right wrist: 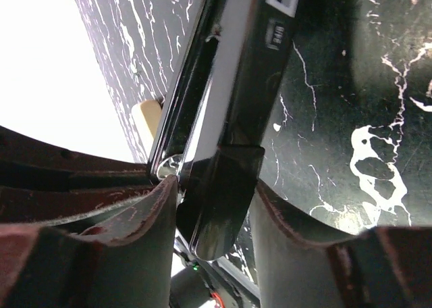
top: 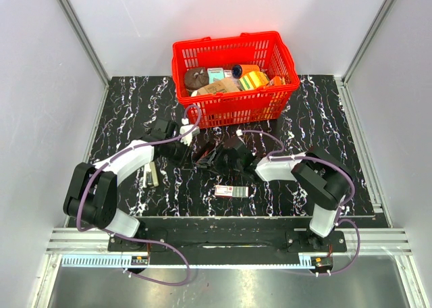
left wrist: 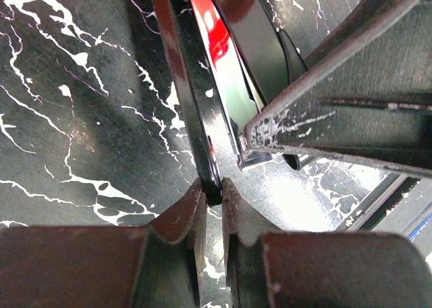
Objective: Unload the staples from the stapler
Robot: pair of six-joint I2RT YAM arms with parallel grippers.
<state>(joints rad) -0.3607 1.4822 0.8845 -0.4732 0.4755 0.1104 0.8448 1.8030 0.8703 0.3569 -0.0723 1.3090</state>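
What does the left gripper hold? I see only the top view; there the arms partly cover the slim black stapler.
Observer: The left gripper is shut on a thin edge of the slim black stapler.
Operator: Is the stapler open?
Observer: Yes, its two hinged arms are spread, with a shiny metal rail between them.
Operator: And the right gripper?
Observer: The right gripper flanks one stapler arm's end; whether it grips, I cannot tell.

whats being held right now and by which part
The stapler: the left end effector pinches the edge of one thin arm; the right end effector straddles its end, grip not certain.
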